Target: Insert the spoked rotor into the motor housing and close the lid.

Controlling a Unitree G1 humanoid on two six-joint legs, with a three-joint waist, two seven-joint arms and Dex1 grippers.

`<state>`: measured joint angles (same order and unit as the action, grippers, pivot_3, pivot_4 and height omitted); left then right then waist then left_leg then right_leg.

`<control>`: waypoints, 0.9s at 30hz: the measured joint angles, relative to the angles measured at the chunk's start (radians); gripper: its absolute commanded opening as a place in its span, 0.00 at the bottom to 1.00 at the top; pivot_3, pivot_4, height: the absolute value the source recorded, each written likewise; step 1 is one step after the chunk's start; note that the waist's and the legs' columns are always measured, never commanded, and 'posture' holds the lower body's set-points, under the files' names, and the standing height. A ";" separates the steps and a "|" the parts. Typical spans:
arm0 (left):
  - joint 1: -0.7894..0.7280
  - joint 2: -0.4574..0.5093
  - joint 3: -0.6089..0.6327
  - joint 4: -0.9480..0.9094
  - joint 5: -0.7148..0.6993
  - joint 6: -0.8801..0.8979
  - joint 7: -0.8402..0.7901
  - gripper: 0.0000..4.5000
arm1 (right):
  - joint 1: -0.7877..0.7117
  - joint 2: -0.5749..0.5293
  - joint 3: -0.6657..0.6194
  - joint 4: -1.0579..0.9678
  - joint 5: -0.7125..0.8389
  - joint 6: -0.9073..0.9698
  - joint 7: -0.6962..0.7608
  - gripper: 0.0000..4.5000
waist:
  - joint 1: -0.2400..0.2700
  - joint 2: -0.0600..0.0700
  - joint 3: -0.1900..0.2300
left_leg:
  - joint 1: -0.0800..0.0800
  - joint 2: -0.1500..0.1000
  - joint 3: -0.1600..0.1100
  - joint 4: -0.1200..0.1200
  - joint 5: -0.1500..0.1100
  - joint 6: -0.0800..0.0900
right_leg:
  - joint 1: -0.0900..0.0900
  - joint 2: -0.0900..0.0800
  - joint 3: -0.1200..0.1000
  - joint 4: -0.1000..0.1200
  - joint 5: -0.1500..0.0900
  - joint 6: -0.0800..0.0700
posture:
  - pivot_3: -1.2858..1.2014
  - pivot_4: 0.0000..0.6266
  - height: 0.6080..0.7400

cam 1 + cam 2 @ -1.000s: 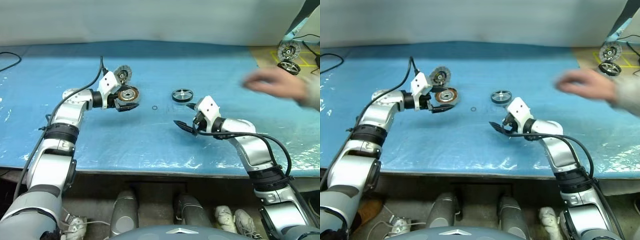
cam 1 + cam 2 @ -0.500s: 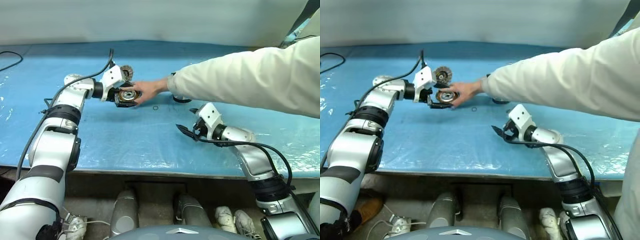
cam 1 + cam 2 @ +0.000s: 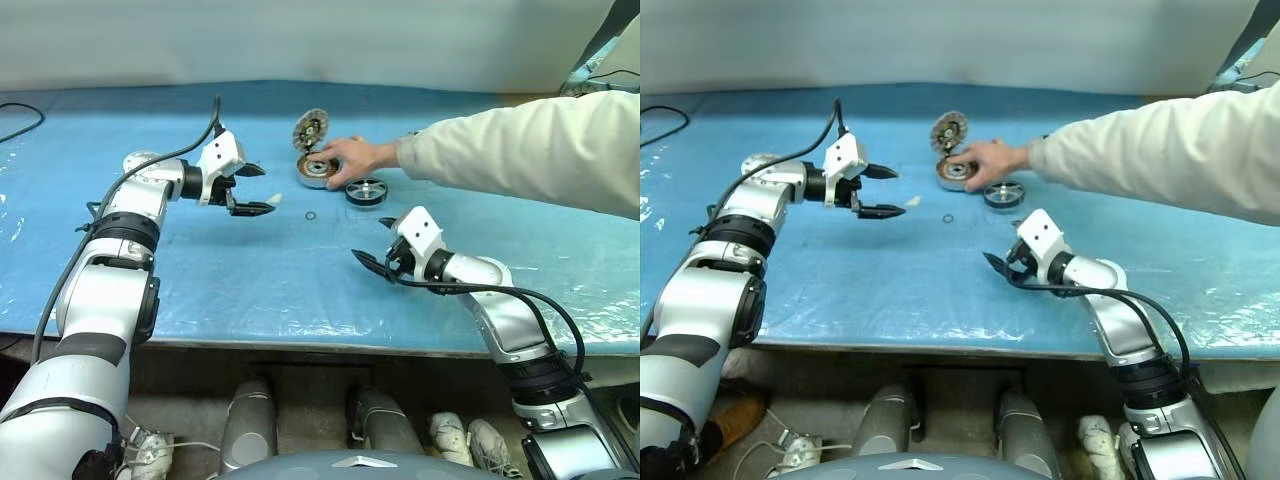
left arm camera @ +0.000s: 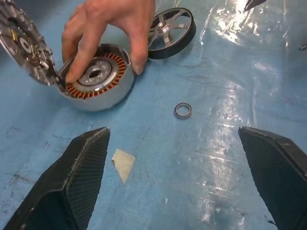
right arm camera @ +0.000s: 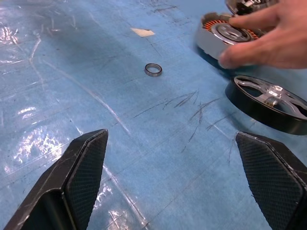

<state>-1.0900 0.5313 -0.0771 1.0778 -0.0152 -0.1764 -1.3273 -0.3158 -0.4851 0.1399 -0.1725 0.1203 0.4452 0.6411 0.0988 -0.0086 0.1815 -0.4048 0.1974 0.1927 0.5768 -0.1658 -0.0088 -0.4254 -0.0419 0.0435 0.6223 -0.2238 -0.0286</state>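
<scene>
Spoked rotor (image 3: 365, 190) lies just right of motor housing (image 3: 316, 170), washer (image 3: 310, 215) in front

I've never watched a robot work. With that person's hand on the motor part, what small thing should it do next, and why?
Probably wait, both arms still. A person's hand rests on the motor housing, whose lid stands open. The left gripper and right gripper are open and empty. Once the hand leaves, the right gripper could reach for the spoked rotor close ahead.
</scene>
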 measured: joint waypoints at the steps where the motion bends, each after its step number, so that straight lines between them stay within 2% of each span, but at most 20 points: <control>1: 0.005 0.002 0.004 -0.004 -0.002 0.005 0.000 1.00 | -0.006 -0.001 0.000 0.000 -0.001 0.000 0.002 1.00 | 0.000 0.000 0.000 | 0.000 0.000 0.000 0.000 0.000 0.000 | 0.000 0.000 0.000 0.000 0.000 0.000 | 0.52 0.24 1.00; 10: 0.129 0.002 0.079 -0.175 -0.112 0.155 0.004 1.00 | -0.113 -0.015 -0.028 0.034 0.018 0.008 0.033 1.00 | 0.000 0.000 0.000 | 0.000 0.001 0.000 0.000 0.000 0.000 | 0.000 0.000 -0.001 0.000 0.000 0.000 | 0.52 0.24 1.00; 14: 0.190 -0.011 0.109 -0.272 -0.160 0.225 0.037 1.00 | -0.293 0.007 -0.002 0.182 -0.015 -0.018 0.036 1.00 | -0.010 0.000 0.000 | 0.001 0.001 0.000 0.000 0.000 0.000 | 0.000 0.000 -0.001 0.001 0.000 -0.001 | 0.52 0.24 1.00; 20: 0.319 -0.045 0.121 -0.412 -0.187 0.277 0.124 1.00 | -0.715 0.150 0.083 0.738 -0.169 -0.168 -0.046 1.00 | -0.030 0.000 0.000 | -0.001 0.002 0.001 0.000 0.000 0.000 | 0.000 0.000 -0.003 0.001 -0.001 -0.002 | 0.52 0.24 1.00; 24: 0.401 -0.064 0.134 -0.512 -0.207 0.310 0.200 1.00 | -0.900 0.244 0.109 1.121 -0.240 -0.324 -0.083 1.00 | -0.029 0.000 0.000 | -0.006 0.004 0.003 0.000 0.000 0.000 | -0.001 0.000 -0.012 0.000 -0.003 -0.005 | 0.52 0.24 1.00; 27: 0.464 -0.070 0.151 -0.590 -0.235 0.340 0.245 1.00 | -0.967 0.310 0.100 1.334 -0.255 -0.386 -0.118 1.00 | -0.025 0.001 0.000 | -0.009 0.007 0.002 0.000 0.000 0.000 | -0.001 0.001 -0.018 0.001 -0.004 -0.006 | 0.52 0.24 1.00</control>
<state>-0.6256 0.4617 0.0740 0.4879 -0.2499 0.1636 -1.0818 -1.2828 -0.1750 0.2400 1.1613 -0.1345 0.0595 0.5229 0.0738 -0.0080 0.1818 -0.4135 0.2047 0.1944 0.5764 -0.1657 -0.0091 -0.4268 -0.0406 0.0258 0.6236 -0.2275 -0.0350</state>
